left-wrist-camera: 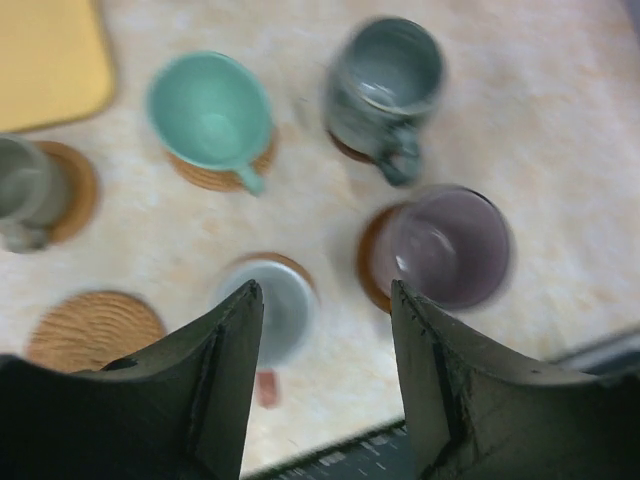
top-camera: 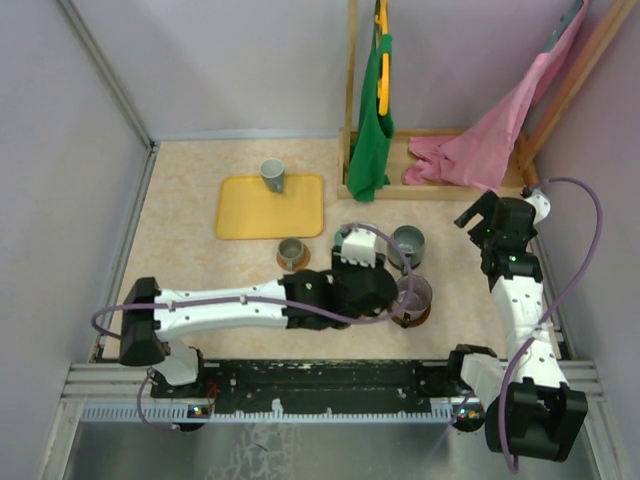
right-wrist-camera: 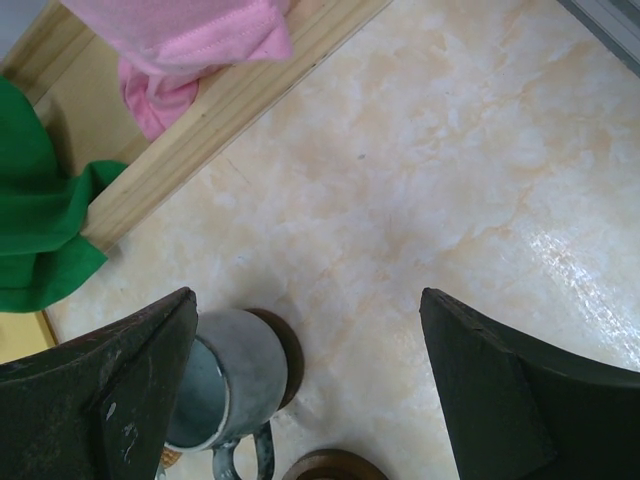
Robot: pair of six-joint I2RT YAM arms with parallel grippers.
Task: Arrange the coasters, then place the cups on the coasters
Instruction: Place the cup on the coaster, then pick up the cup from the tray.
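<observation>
My left gripper [left-wrist-camera: 325, 297] hangs open above the near row, with nothing between its fingers. Below it a small pale-inside cup [left-wrist-camera: 278, 306] with a reddish handle stands on a coaster. To its right a purple cup [left-wrist-camera: 450, 247] sits on a coaster [left-wrist-camera: 372, 262]. Farther off, a teal cup [left-wrist-camera: 212, 115] and a grey-blue cup [left-wrist-camera: 385, 85] each stand on a coaster. A grey cup [left-wrist-camera: 22, 190] rests on a coaster at the left. One coaster [left-wrist-camera: 92, 328] lies bare. Another grey cup [top-camera: 272, 175] stands on the yellow tray [top-camera: 240, 215]. My right gripper [top-camera: 478, 218] is open and empty, right of the grey-blue cup [right-wrist-camera: 225, 385].
A wooden rack [top-camera: 430, 150] at the back holds a green cloth [top-camera: 372, 120] and a pink cloth [top-camera: 490, 135]. Its base board [right-wrist-camera: 220, 110] runs close behind the grey-blue cup. The black rail [top-camera: 320, 378] edges the near side of the table.
</observation>
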